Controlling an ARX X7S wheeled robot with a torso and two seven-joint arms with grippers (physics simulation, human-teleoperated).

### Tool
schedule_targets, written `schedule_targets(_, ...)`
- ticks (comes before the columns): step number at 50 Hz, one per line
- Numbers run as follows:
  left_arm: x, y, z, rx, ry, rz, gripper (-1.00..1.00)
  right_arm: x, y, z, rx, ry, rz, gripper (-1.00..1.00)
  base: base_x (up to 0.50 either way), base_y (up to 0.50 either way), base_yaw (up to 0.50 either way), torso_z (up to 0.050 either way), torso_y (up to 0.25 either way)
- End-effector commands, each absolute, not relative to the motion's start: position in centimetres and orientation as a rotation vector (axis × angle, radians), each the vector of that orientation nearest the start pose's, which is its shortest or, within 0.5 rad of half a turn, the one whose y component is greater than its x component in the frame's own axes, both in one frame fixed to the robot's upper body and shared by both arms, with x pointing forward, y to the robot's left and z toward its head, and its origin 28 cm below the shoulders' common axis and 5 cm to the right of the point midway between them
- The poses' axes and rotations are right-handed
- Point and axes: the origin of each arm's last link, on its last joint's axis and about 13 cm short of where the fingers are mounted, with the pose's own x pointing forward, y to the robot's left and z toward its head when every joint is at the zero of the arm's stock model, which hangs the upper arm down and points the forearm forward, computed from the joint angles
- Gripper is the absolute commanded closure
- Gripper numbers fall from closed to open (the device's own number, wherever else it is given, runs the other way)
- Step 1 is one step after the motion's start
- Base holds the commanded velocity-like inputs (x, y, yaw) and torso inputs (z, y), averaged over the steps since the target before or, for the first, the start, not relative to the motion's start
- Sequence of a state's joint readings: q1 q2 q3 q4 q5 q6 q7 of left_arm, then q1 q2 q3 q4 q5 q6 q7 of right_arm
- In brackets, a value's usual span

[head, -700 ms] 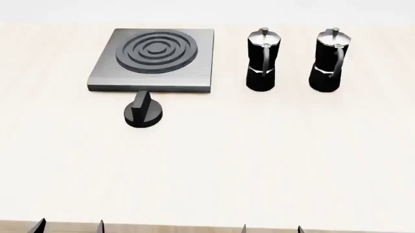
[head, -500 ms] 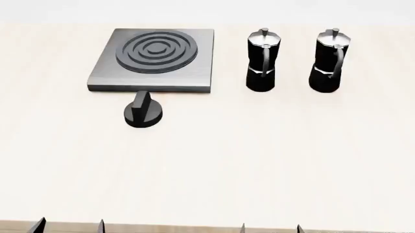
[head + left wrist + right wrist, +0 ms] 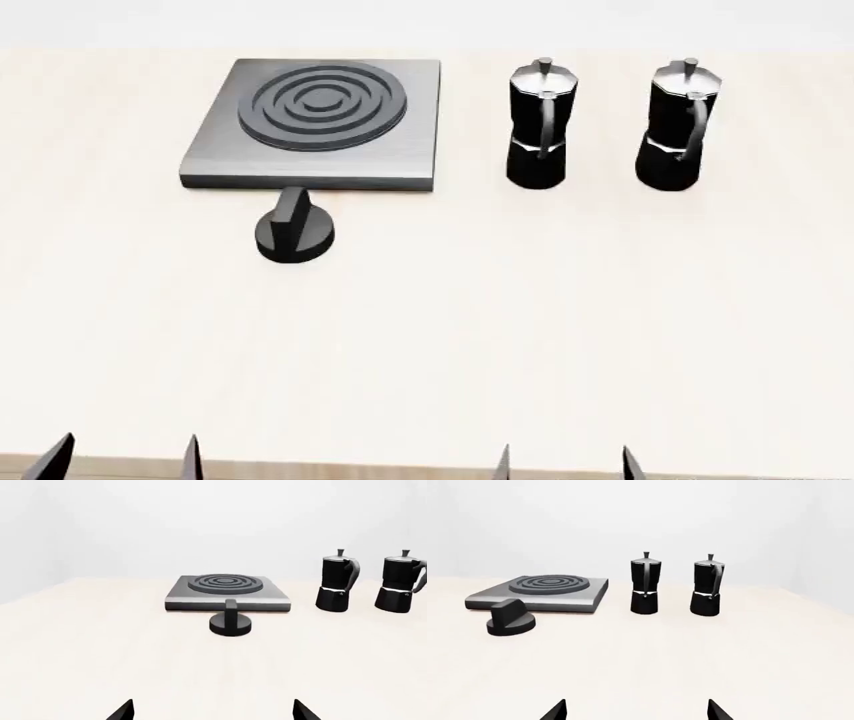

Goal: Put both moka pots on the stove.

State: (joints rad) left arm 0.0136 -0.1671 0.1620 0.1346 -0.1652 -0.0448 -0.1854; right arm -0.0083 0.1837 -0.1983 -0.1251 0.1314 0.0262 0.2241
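Two black moka pots stand upright on the table at the far right: the left pot (image 3: pixel 541 125) (image 3: pixel 338 582) (image 3: pixel 644 585) and the right pot (image 3: pixel 682 125) (image 3: pixel 403 584) (image 3: pixel 708 586). The grey stove (image 3: pixel 318 122) (image 3: pixel 227 592) (image 3: pixel 544 593) lies at the far left, with nothing on it. My left gripper (image 3: pixel 123 462) (image 3: pixel 212 712) is open and empty at the table's near edge, only its fingertips showing. My right gripper (image 3: pixel 565 465) (image 3: pixel 635 711) is open and empty at the near edge, well short of the pots.
A squat black round knob (image 3: pixel 295 232) (image 3: pixel 230 622) (image 3: pixel 510 619) with a ridge sits on the table just in front of the stove. The pale table (image 3: pixel 441 340) stretches bare between the grippers and the objects. Its near edge runs along the bottom of the head view.
Both grippers' fingertips have risen slightly into the head view. The left gripper has shifted a little to the left. The pots, stove and knob have not moved.
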Motion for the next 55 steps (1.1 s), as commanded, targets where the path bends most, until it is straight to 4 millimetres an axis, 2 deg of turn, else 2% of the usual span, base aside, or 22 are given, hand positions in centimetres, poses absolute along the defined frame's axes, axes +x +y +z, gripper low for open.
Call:
schedule_targets(1, 19.7, 20.9, 5.8, -0.023, -0.114, 0.003, -1.00, 19.7, -9.5, 5.7, -0.033, -0.143, -0.006, -1.00, 0.00, 0.00, 0.00, 0.000, 0.000)
schedule_targets(12, 18.5, 20.7, 8.3, 0.036, -0.208, 0.010, -1.00, 18.3, -9.5, 9.0, -0.007, -0.230, 0.007, -1.00, 0.00, 0.00, 0.00, 0.000, 0.000)
schedule_targets(23, 17.1, 20.6, 10.7, 0.014, -0.281, -0.005, -1.00, 16.4, -9.5, 12.1, -0.005, -0.324, 0.011, -1.00, 0.00, 0.00, 0.00, 0.000, 0.000)
schedule_targets(30, 16.6, 20.6, 11.6, 0.007, -0.312, -0.008, -1.00, 15.9, -9.4, 12.8, 0.016, -0.357, 0.027, -1.00, 0.00, 0.00, 0.00, 0.000, 0.000)
schedule_targets(55, 15.7, 20.7, 12.6, 0.002, -0.354, -0.001, -1.00, 15.5, -9.3, 13.2, 0.015, -0.384, 0.034, -1.00, 0.01, 0.00, 0.00, 0.000, 0.000)
